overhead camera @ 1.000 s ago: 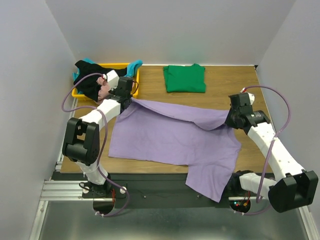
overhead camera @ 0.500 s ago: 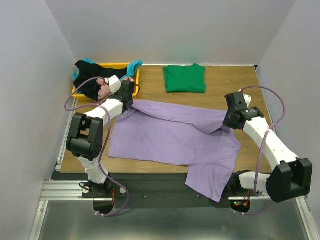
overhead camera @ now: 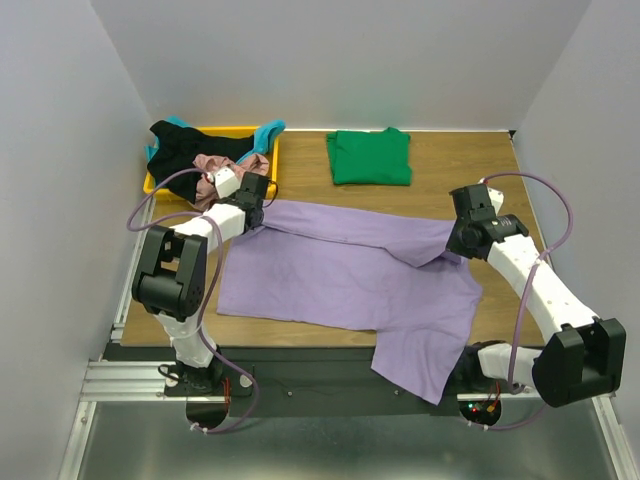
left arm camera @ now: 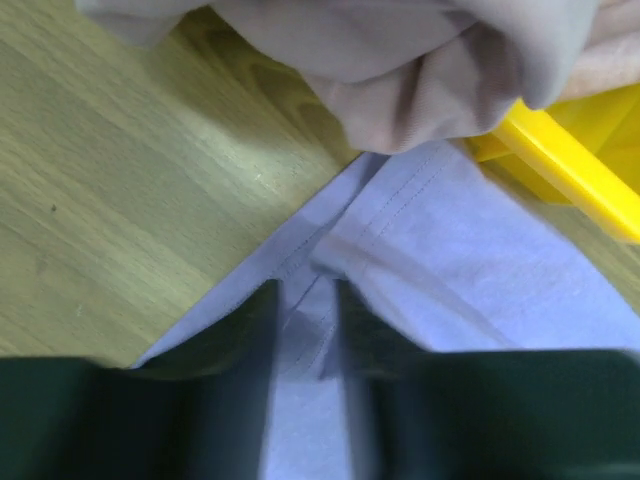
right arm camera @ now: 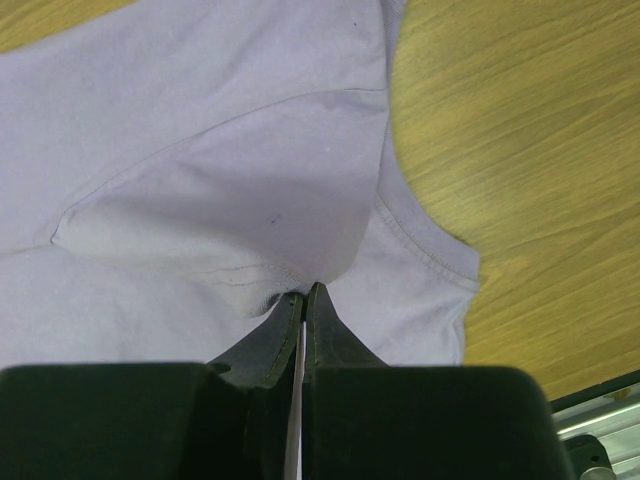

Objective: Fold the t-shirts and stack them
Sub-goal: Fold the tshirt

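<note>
The purple t-shirt (overhead camera: 340,270) lies spread on the table, its upper edge folded over and one part hanging off the near edge. My left gripper (overhead camera: 262,200) is low at its far left corner, next to the tray. In the left wrist view (left arm camera: 305,320) its jaws stand apart, with the shirt's (left arm camera: 450,260) hemmed corner lying loose between them. My right gripper (overhead camera: 458,240) is at the shirt's right end, and in the right wrist view (right arm camera: 303,292) it is shut on a pinch of purple cloth (right arm camera: 200,150). A folded green t-shirt (overhead camera: 370,157) lies at the back.
A yellow tray (overhead camera: 272,160) at the back left holds a black shirt (overhead camera: 185,150), a pink one (overhead camera: 215,165) and a teal one (overhead camera: 268,130). The pink cloth (left arm camera: 420,60) hangs over the tray's rim (left arm camera: 560,165) just beyond my left fingers. Walls close in on three sides.
My left jaws have come apart and let go of the purple corner, which has dropped onto the table. My left arm carried the upper edge a little nearer and lower.
</note>
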`<state>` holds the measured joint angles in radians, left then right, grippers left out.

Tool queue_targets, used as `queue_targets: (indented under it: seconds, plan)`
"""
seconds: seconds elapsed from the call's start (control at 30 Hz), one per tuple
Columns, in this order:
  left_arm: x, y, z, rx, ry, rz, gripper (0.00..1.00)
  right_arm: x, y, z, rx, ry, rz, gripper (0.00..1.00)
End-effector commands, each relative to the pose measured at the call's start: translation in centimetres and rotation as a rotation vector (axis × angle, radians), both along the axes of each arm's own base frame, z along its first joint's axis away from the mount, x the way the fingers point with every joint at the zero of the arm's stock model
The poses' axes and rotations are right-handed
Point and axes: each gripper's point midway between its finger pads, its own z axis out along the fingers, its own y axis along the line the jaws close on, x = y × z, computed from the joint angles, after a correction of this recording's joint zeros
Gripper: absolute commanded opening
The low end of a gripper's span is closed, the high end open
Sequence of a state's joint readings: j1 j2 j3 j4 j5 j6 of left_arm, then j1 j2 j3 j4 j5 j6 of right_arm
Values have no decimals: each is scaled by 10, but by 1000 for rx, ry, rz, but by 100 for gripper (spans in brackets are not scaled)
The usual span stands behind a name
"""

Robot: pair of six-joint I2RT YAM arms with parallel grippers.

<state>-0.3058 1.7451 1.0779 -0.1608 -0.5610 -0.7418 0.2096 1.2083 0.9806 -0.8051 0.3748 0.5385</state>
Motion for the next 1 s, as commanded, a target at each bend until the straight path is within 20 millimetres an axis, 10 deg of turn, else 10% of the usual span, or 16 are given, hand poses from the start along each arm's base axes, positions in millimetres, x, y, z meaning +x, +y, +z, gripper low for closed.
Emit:
queue_targets:
  seconds: [0.0,0.23,0.4,0.73,0.97]
  plan:
    - [0,7,22,-11,-43,44,56,2,-6,11,-15,-38,-18,1]
    - [-7,-35,77,-120,-177,-116,98,17,-4,17,-22,-58,-7,1]
    - [-19,-65,107,-142,-235,-207,98,27,-2,8,-27,-35,-15,1]
    - [-79,-246,138,-236,-328,-827,98,91,6,5,-35,-83,-27,1]
    - [-107,-332,122,-261,-277,-1035,98,132,6,-21,-6,-38,-26,1]
